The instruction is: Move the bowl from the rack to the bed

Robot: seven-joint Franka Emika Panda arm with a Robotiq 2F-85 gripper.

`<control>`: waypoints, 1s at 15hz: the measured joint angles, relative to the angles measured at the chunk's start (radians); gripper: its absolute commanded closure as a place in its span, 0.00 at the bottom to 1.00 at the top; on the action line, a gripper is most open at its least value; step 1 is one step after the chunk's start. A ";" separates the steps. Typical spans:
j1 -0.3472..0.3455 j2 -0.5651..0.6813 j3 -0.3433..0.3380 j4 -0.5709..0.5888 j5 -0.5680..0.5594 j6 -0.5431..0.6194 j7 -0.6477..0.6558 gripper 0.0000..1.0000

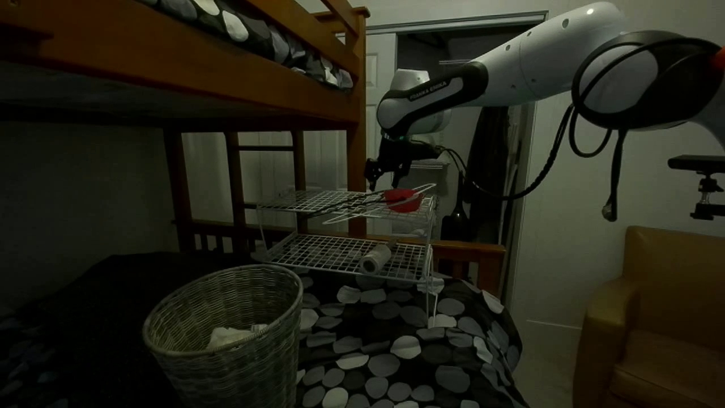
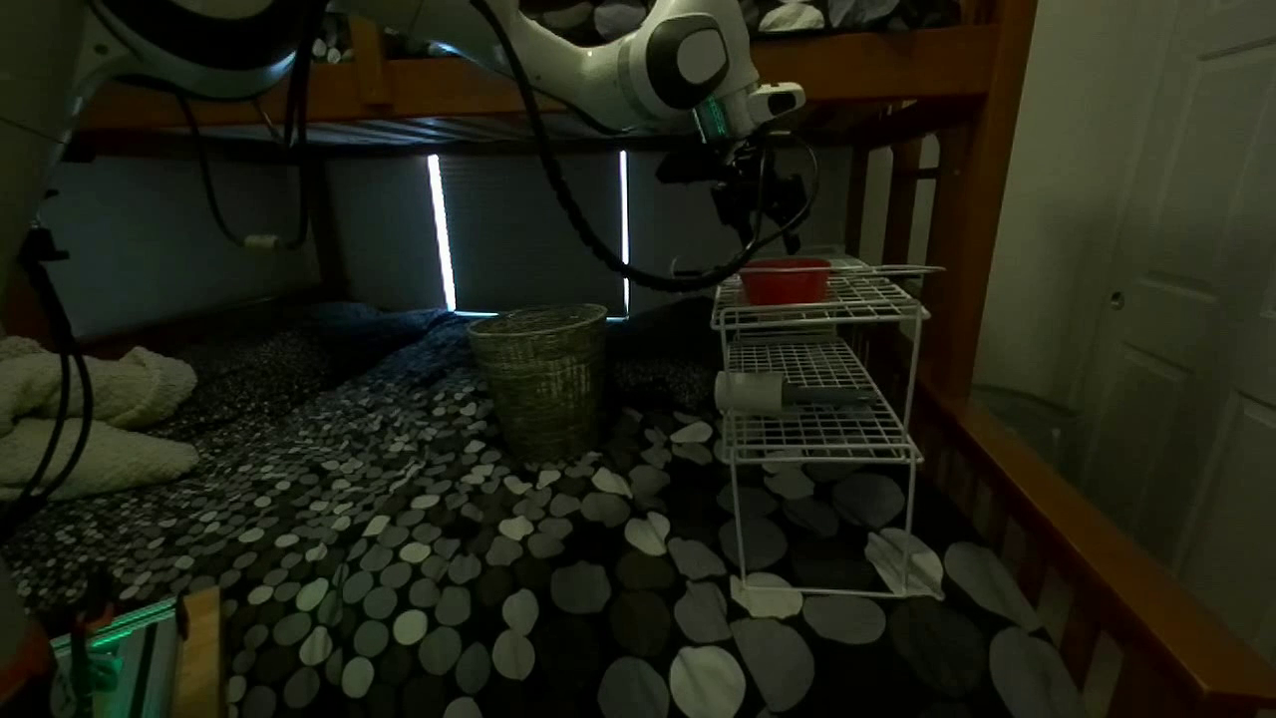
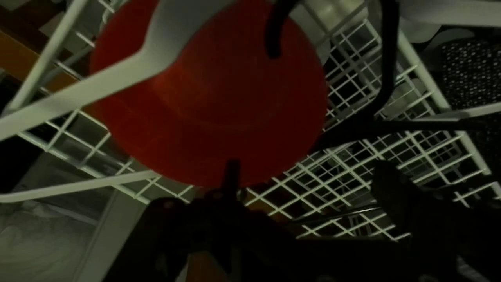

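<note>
Bowl (image 2: 786,286) is red, bed (image 2: 558,588) spotted, rack (image 2: 823,460) seemingly white.

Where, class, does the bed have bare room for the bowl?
The bed is bare between the basket and the rack, and between basket and pale cloth. Up top, the rack is crowded with the bowl and hangers.

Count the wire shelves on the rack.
2. In both exterior views, the upper shelf holds the red bowl, and the lower shelf, below it, holds a white cylinder. No further shelf appears hidden.
</note>
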 measured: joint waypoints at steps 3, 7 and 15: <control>-0.002 0.001 0.006 0.015 0.023 -0.081 0.060 0.36; -0.004 0.014 0.002 0.015 0.043 -0.091 0.170 0.49; -0.015 0.031 -0.008 0.040 0.049 -0.094 0.269 1.00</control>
